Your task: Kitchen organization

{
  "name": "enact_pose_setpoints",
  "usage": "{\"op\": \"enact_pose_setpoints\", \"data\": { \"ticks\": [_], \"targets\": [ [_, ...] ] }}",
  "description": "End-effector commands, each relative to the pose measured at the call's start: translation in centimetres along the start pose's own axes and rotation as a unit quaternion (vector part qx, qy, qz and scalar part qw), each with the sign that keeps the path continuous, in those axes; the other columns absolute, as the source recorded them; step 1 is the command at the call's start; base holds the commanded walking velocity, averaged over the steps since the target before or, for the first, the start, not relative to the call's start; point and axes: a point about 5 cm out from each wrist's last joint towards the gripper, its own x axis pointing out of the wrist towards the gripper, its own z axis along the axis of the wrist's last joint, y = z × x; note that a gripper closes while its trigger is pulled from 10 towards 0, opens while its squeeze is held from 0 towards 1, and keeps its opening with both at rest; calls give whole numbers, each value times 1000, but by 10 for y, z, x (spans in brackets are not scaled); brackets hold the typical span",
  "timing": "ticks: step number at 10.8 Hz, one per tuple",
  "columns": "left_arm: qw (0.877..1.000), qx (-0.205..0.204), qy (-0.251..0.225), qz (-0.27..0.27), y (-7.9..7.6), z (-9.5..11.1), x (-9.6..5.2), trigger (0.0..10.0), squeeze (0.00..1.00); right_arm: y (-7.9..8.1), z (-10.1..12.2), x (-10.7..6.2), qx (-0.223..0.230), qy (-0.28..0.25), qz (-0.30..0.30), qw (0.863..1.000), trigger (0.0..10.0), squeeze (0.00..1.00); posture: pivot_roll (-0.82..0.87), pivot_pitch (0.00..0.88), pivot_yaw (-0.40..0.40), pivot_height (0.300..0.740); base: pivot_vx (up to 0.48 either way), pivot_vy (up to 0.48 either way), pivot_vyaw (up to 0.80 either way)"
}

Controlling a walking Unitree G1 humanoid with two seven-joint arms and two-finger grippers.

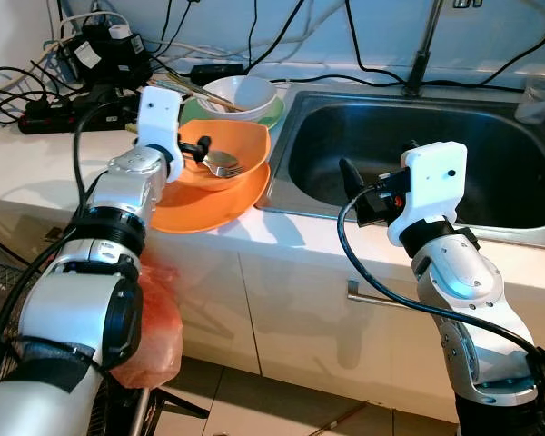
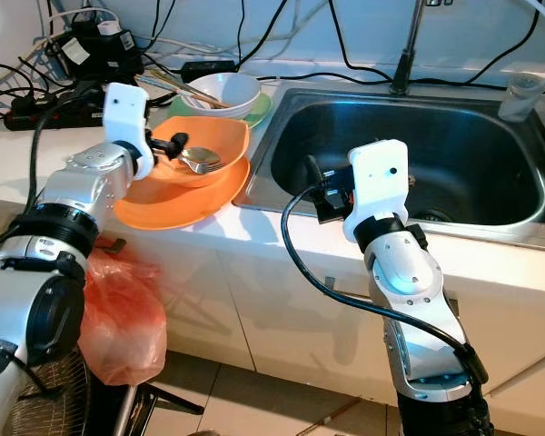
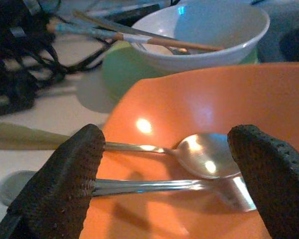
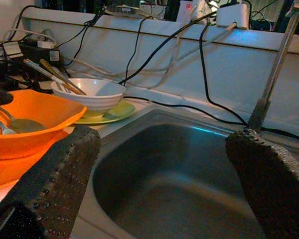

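The left wrist view looks right into the orange bowl (image 3: 209,114). There you can see a shiny spoon (image 3: 204,157) and a fork (image 3: 159,185) lying side by side inside it. Their handles stick out over the left rim. From the head views they can be told apart as a spoon and a fork.

The left gripper (image 1: 197,148) is at the left rim of the orange bowl. Its two black fingers (image 3: 60,184) are wide apart, one on each side of the spoon and fork. They hold nothing. The spoon and fork lie just past the fingertips, between them.

The orange bowl sits on an orange plate (image 1: 195,207). Behind the left gripper, a little farther off, is a white bowl (image 1: 247,94) on a green plate (image 4: 109,112). Sticks that look like chopsticks (image 3: 139,37) lean in the white bowl.

The right wrist view shows the inside of the sink (image 4: 179,184), which is dark and shiny. It also shows black cables (image 4: 154,50) hanging along the wall behind it.

The right gripper (image 1: 350,177) is up over the near edge of the sink. Its fingers (image 4: 55,184) are wide apart too, with nothing in them. The orange bowl is well off to its left side.

The head views show a power strip (image 1: 50,113) in the corner and a red bag (image 2: 118,313) down by the cupboard.
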Motion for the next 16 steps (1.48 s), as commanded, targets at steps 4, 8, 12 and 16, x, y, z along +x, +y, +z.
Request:
{"op": "enact_pose_setpoints", "data": {
  "ticks": [4,8,12,16],
  "targets": [
    [991,-124,-25,39,-3,11,2,10000,0,-2,4,1,-7,-6,-6,1000,10000,0,-141,0,103,740,0,0,0],
    [971,-219,-10,91,-16,5,3,10000,0,-3,5,2,-10,-7,-5,1000,10000,0,-144,0,98,740,0,0,0],
    [955,-275,14,108,-33,-1,6,10000,0,-2,5,1,-12,-7,-4,1000,10000,0,-154,0,101,740,0,0,0],
    [936,-320,40,138,-25,2,5,10000,0,-3,5,-2,-13,-3,-8,1000,10000,0,-161,0,107,740,0,0,0]
  ]
}}
